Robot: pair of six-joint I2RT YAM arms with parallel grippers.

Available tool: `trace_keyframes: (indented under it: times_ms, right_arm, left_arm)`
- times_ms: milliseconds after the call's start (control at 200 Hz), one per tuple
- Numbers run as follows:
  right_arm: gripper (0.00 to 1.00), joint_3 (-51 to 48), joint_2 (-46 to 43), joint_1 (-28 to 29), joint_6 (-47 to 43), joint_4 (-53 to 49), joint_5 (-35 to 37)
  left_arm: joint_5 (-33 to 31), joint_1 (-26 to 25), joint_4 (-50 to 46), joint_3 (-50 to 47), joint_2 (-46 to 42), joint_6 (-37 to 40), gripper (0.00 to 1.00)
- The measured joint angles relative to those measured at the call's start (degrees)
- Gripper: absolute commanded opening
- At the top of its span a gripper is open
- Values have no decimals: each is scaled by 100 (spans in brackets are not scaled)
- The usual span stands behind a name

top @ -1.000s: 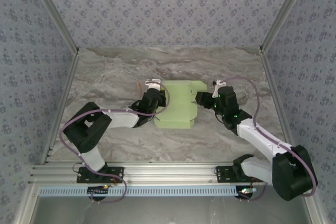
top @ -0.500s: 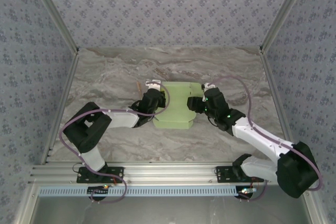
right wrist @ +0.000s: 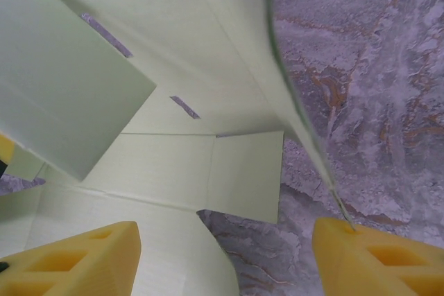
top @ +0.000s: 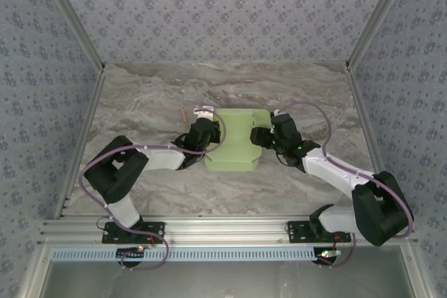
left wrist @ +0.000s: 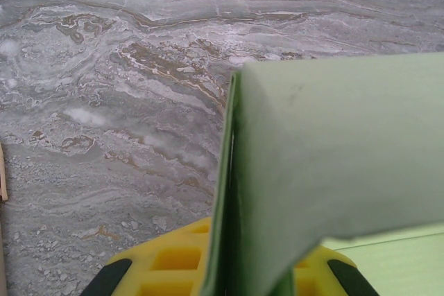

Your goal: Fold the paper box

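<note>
The paper box (top: 236,141) was a pale green, the table (top: 150,99) grey marble streaked with brown veins, and the walls (top: 223,12) bluish-grey with small repeating flower sprigs.

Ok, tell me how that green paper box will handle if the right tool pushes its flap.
Probably floppy: the paper box is thin card, its raised flap curving in the right wrist view. Likely light enough to slide on the table, though the left tool pinching its edge should anchor it.

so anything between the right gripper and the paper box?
Nothing visible. The right gripper stands open on the paper box, card between its fingers; the left gripper is shut on its left flap.
</note>
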Motion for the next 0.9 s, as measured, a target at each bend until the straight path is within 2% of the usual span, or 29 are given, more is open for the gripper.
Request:
trace_keyframes:
  times_ms: [295,899]
  right_arm:
    - [68,9,299,-85,0,413,-273]
    - [49,17,356,197,-409,981,-638]
  left_arm:
    - [0,0,0,0,0,0,2]
    - [-4,7,9,0,0,-26,2]
